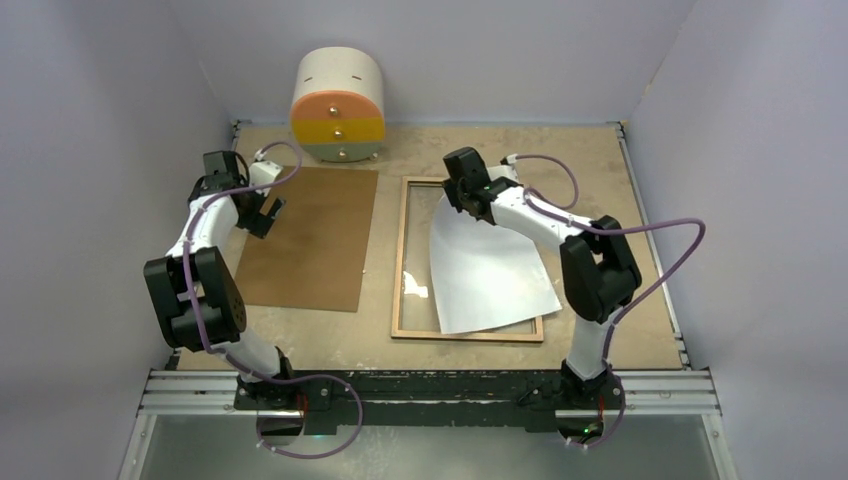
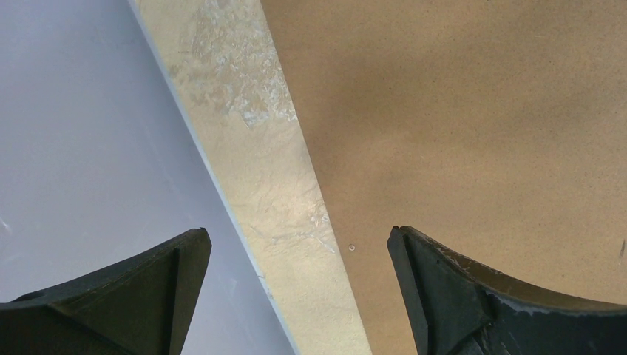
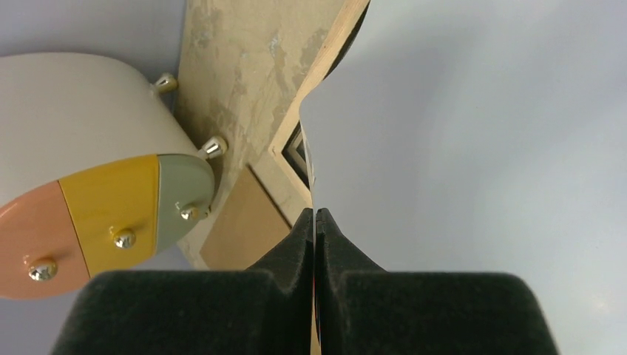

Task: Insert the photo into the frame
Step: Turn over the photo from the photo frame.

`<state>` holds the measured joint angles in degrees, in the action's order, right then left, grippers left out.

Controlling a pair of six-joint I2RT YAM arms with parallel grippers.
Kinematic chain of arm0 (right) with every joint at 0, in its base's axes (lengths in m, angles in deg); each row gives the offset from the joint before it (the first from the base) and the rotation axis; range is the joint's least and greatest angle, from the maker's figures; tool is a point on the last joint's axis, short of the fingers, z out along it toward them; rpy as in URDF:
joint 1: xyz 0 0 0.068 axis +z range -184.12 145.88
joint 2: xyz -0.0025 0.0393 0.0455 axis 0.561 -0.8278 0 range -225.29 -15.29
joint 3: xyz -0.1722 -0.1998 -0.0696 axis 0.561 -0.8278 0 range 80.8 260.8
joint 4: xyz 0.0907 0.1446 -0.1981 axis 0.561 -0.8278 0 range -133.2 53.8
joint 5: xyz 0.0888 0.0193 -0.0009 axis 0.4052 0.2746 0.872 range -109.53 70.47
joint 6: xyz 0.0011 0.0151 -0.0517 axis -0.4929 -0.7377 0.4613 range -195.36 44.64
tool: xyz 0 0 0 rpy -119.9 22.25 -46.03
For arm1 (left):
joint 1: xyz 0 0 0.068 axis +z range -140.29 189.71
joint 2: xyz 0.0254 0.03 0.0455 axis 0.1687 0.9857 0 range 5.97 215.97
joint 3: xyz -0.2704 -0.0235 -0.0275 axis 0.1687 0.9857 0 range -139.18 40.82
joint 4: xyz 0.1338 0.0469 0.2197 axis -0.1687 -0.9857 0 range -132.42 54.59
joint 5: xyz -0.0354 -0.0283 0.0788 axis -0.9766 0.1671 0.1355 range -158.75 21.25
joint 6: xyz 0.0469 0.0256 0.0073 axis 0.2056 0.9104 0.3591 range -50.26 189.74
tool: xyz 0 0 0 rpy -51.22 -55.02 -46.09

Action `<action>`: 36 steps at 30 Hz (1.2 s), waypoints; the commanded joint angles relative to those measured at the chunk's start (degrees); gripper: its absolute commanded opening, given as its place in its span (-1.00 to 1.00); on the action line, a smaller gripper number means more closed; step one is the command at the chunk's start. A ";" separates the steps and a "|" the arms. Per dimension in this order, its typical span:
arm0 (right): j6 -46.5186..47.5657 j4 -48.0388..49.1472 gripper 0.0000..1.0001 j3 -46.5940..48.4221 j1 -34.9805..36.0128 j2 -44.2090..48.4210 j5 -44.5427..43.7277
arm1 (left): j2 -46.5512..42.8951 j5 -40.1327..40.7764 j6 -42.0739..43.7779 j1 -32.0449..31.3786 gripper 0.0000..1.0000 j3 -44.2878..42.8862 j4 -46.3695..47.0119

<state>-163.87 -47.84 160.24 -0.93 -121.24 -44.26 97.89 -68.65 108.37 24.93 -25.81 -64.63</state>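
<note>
The photo [image 1: 490, 270] shows its white back and lies bent over the frame [image 1: 399, 270], a light-brown wooden rectangle with a glass pane. Its near right corner overhangs the frame's right rail. My right gripper [image 1: 462, 195] is shut on the photo's lifted far edge. In the right wrist view the fingertips [image 3: 316, 214] pinch the thin sheet [image 3: 458, 133], and a frame corner [image 3: 285, 151] shows behind it. My left gripper [image 1: 268, 215] hangs open and holds nothing, over the left edge of the brown backing board [image 1: 310, 240]. In the left wrist view its gap [image 2: 299, 237] spans the board's edge [image 2: 458, 111].
A rounded drawer box [image 1: 337, 105] with orange, yellow and green fronts stands at the back, left of centre, and is also in the right wrist view [image 3: 89, 200]. Pale walls close in the table on the left [image 2: 74, 148], back and right.
</note>
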 commanded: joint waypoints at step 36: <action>33.00 -0.40 -1.00 9.58 -1.10 -3.08 0.68 | -2.21 1.62 2.58 -0.41 1.00 3.02 2.23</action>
<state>-141.75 -48.63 163.72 -0.69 -121.31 -48.72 98.11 -67.03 109.88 24.87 -23.03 -63.10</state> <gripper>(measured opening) 0.004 0.996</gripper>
